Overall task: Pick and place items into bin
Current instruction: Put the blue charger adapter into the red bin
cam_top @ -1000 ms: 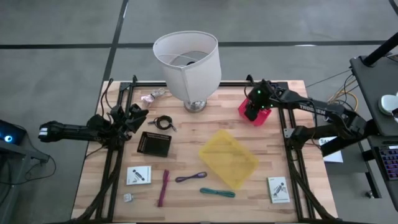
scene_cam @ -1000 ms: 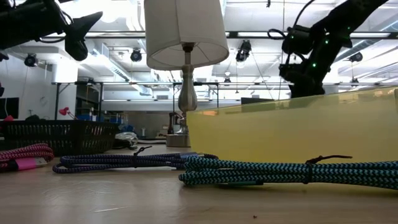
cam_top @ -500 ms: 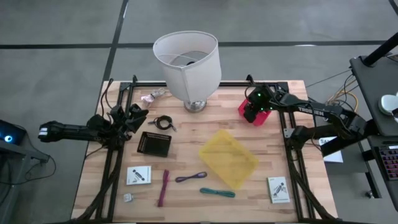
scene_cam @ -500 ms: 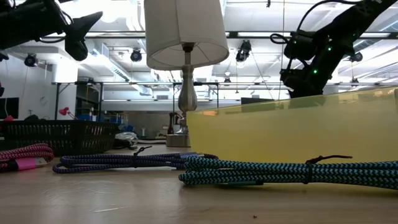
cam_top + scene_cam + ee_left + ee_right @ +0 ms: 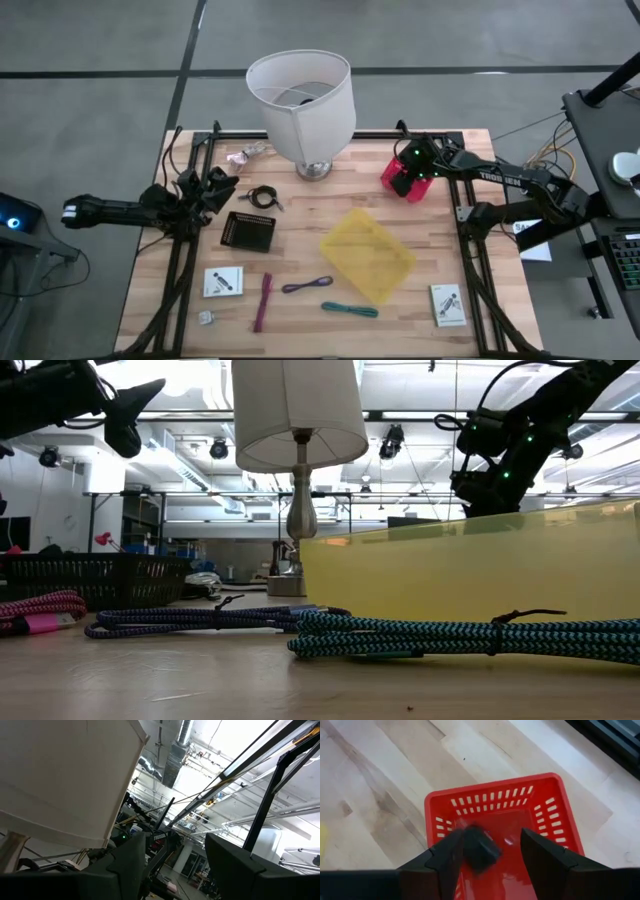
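Small black cube-like item (image 5: 480,851) sits inside the red bin (image 5: 496,805), between the right hand's (image 5: 487,851) fingers; fingers are spread, whether either one touches it can't be told. Red bin is at the far right part of the surface (image 5: 300,215), right hand (image 5: 408,172) directly above it.

Remaining items on the surface:
- black cord loop (image 5: 263,197) near the lamp base, left of centre
- purple tie (image 5: 307,285) and teal tie (image 5: 349,309) at the near edge, just beside the yellow tray (image 5: 367,255)
- maroon tie (image 5: 264,300) left of the purple one
- white packet (image 5: 223,282) near left, another white packet (image 5: 447,304) near right
- tiny clear piece (image 5: 205,317) at the near left corner
- small pinkish wrapped item (image 5: 246,153) at the far left, next to the lamp (image 5: 302,105)

Black mesh tray (image 5: 249,231) sits left of centre, between the cord loop and the left packet.

Low view: teal tie (image 5: 460,635) lies in front of the yellow tray wall (image 5: 470,570), purple tie (image 5: 200,618) to its left, maroon tie (image 5: 38,608) at the edge.

Left hand (image 5: 215,190) hangs over the left edge of the surface, well apart from the items, fingers parted, holding nothing. Its wrist view looks up past the lampshade (image 5: 60,780) to the ceiling.
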Action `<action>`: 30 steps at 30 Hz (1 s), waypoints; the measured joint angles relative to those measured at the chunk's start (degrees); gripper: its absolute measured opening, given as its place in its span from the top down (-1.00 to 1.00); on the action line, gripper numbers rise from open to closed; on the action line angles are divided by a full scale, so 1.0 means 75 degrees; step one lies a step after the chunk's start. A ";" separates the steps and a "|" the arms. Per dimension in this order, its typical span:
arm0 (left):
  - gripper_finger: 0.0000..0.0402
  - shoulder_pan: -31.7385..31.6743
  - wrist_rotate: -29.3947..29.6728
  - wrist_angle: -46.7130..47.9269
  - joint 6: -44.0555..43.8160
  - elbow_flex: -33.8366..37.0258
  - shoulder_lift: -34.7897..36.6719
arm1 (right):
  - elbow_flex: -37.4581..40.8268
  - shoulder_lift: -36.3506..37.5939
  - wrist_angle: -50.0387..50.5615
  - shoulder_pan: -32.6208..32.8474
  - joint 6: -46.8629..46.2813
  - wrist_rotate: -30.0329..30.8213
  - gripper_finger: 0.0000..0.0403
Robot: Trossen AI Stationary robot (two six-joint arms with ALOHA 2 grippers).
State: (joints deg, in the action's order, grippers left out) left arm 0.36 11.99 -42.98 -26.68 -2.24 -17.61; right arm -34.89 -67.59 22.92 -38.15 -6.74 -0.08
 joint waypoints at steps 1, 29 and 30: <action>0.05 0.0000 0.0000 0.0000 0.0000 0.0000 0.0000 | 0.0000 0.0000 -0.0001 0.0000 -0.0106 0.0003 0.09; 0.05 0.0003 -0.0557 0.0020 -0.0017 0.0000 -0.0340 | -0.0030 0.0262 -0.2570 0.1926 -0.2590 -0.2420 0.15; 0.05 0.0003 -0.0557 0.0020 -0.0017 0.0000 -0.0381 | -0.0029 0.0262 -0.2567 0.2075 -0.2798 -0.2406 0.16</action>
State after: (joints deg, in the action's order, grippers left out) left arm 0.38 7.81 -42.83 -26.81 -2.24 -20.46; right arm -35.11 -65.63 3.67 -22.59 -27.72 -18.12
